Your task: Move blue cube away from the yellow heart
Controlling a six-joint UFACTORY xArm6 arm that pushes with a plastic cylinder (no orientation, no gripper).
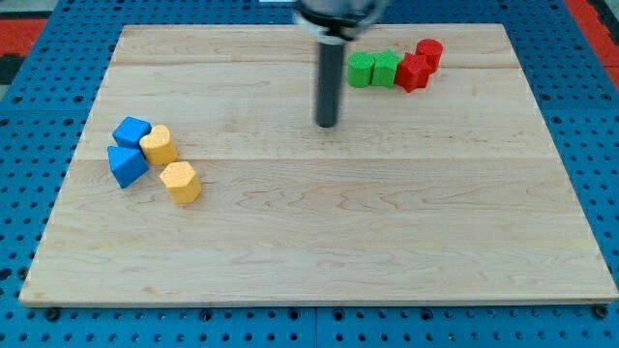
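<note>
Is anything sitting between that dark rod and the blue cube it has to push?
Yes. My tip stands on bare board to the right of the blue cube. Of its neighbours, the yellow heart stands partly in that line, and a blue triangular block sits below it.

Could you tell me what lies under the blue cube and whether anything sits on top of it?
The blue cube rests on the wooden board; nothing sits on it. The board beneath it is hidden. My tip is far to the view's right.

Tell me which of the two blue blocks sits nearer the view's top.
The blue cube, the upper of the pair, touching the upper yellow block. The other blue block, more wedge-like, lies just below it. My tip is far off toward the view's right.
</note>
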